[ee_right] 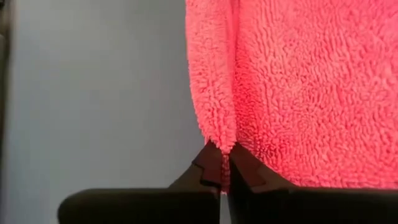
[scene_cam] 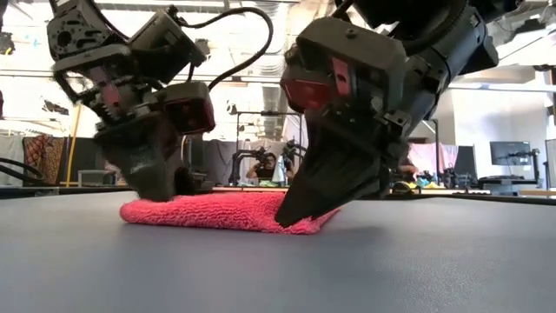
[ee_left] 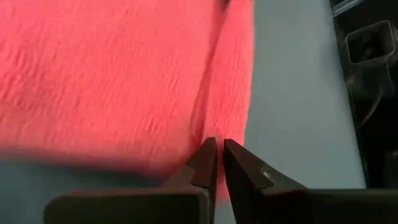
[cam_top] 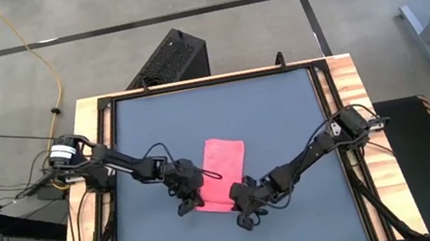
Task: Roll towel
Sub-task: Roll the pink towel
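While both arms reach inward, left hand [cam_top: 186,197] and right hand [cam_top: 243,210] pinch towel [cam_top: 221,168] near edge.

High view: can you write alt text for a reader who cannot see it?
Seen from above, a pink towel lies flat near the middle of a dark grey table, with both arms reaching in to its near edge. The left gripper and right gripper each pinch a near corner.

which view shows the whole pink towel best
The high view: the towel lies flat on the table, its near edge under both pincers. The low view shows only its edge; each wrist view shows a close-up patch.
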`<state>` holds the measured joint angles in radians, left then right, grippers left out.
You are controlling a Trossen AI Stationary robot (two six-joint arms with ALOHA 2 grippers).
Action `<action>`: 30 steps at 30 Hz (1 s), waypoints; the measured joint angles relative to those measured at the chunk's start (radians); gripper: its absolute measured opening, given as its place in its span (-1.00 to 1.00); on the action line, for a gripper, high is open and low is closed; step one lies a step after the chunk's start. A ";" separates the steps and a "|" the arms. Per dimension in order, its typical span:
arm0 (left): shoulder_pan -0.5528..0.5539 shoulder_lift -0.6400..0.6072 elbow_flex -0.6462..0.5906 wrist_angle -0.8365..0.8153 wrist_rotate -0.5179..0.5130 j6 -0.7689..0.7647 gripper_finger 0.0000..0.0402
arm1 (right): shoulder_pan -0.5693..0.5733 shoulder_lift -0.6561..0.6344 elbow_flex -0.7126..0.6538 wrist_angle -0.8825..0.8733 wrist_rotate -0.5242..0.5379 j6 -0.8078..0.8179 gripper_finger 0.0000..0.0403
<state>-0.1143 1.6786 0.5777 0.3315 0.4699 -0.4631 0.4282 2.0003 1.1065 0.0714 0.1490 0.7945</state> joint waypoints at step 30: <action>-0.048 -0.152 0.003 -0.015 -0.172 0.402 -0.54 | -0.065 0.001 -0.165 0.288 -0.161 0.414 -0.89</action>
<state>-0.1619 1.5262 0.5812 0.3168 0.2978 -0.0610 0.3630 2.0010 0.9413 0.3595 -0.0124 1.2087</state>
